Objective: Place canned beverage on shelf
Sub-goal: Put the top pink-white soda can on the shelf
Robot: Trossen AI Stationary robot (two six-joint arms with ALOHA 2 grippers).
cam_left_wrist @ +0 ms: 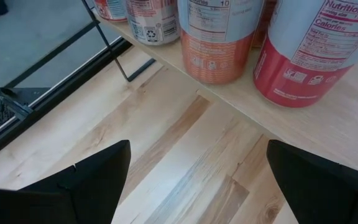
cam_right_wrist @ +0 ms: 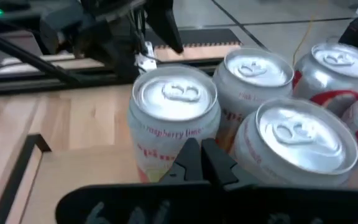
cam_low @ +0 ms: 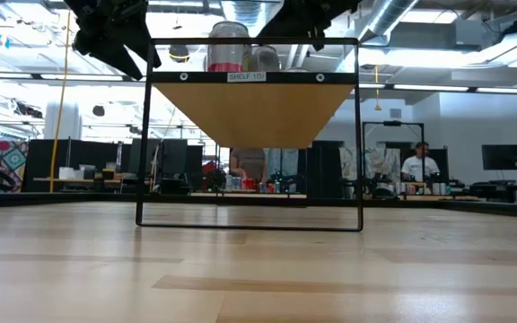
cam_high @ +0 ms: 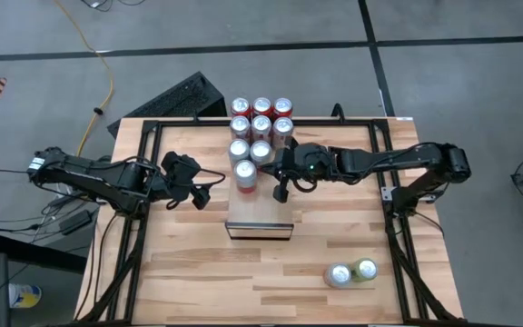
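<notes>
The shelf is a narrow raised wooden platform in the middle of the table, running from near to far. Several red-and-white cans stand upright on it, filling its far part. The nearest can stands alone, at the shelf's left edge. My right gripper is shut, raised over the shelf just right of that can and up against it. My left gripper hangs open to the left of the shelf; its wrist view shows cans on the shelf edge ahead and nothing between its fingers.
Two more cans lie on the tabletop near the front right corner. A black frame runs round the tabletop. From table height the shelf shows from below, on thin black legs, with open table under and before it.
</notes>
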